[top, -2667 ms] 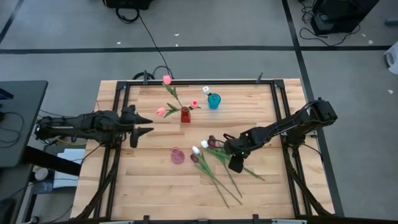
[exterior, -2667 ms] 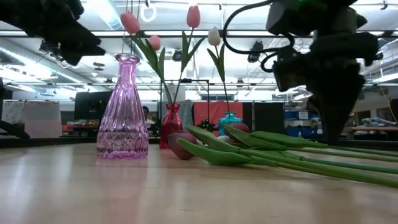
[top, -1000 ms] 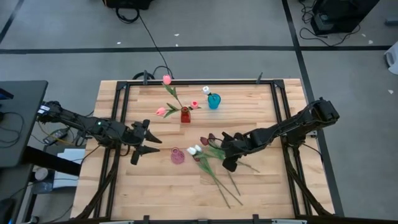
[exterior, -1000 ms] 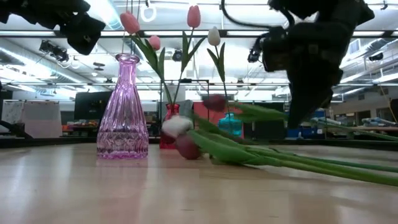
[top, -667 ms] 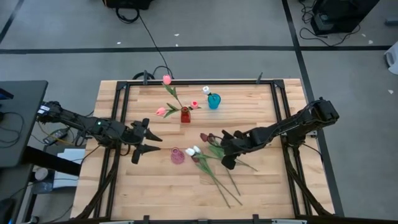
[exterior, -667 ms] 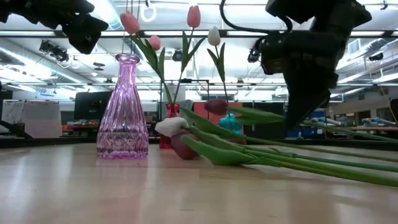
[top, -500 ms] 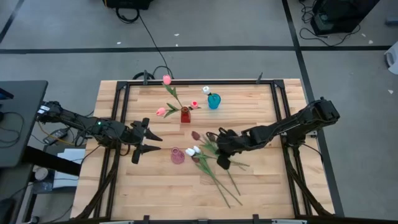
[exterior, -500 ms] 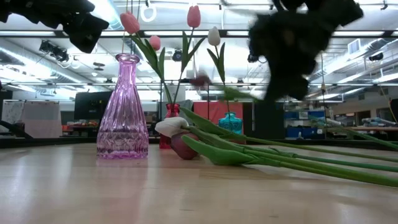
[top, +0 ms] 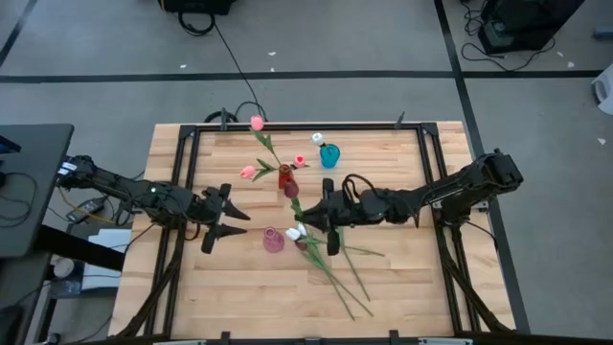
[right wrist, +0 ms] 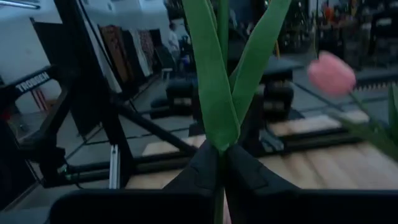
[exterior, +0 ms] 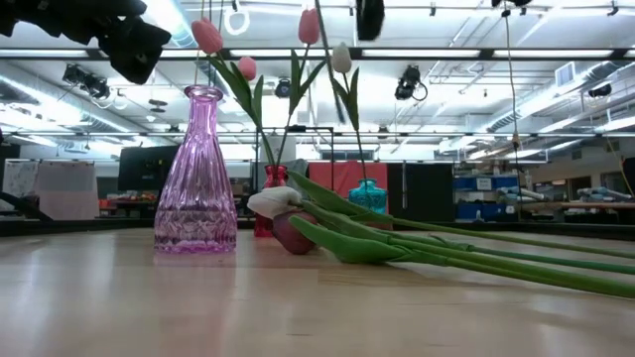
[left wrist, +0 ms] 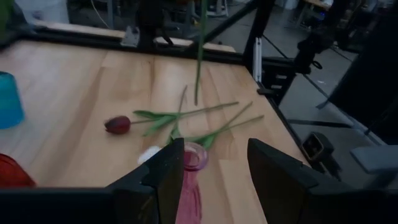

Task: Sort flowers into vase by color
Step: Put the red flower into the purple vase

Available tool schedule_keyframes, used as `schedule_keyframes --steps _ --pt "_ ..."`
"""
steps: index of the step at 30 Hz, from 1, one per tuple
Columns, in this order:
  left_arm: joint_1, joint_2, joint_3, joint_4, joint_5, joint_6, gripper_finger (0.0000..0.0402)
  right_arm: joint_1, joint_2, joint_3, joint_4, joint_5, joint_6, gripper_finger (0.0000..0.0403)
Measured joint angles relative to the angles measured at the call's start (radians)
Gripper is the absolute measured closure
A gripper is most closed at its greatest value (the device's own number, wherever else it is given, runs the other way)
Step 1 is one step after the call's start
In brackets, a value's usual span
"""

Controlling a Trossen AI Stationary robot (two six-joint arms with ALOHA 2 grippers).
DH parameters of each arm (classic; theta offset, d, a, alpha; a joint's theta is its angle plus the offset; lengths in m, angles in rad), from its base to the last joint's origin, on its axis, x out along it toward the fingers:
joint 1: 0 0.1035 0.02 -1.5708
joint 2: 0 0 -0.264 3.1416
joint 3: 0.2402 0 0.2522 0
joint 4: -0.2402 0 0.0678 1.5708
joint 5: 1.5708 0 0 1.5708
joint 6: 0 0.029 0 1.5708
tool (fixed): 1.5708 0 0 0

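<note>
The right gripper [top: 329, 217] reached toward the middle of the table, its fingers clamped on the stem of a dark maroon tulip [top: 291, 191] — in the right wrist view the stem and two leaves rose straight out from between the closed fingers [right wrist: 205, 171]. The maroon head sat beyond the fingertips, just beside the red vase [top: 284, 176], which already carried pink tulips [top: 257, 123]. The blue vase [top: 329, 155] stood near it with a white tulip [top: 317, 138].

The other loose flowers [top: 326, 264] lay on the table [top: 220, 287] under and beside the right gripper, their heads close to the pink vase [top: 273, 241].

The left gripper [top: 230, 223] hovered off to the left of the pink vase, fingers spread apart and holding nothing.
</note>
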Motion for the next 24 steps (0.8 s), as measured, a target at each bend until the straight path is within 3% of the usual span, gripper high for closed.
schedule_keyframes --steps 8,14,24 --pt "-0.063 0.130 -0.051 0.162 0.014 -0.026 0.0220 -0.007 0.126 0.193 -0.006 -0.014 -0.139 0.0374" --pt "-0.064 0.135 -0.105 0.205 -0.020 -0.071 0.0220 -0.022 0.232 0.346 0.044 -0.094 -0.234 0.0377" --pt "-0.063 0.135 -0.165 0.296 -0.096 -0.115 0.0220 -0.086 0.346 0.420 0.079 -0.216 -0.273 0.0376"
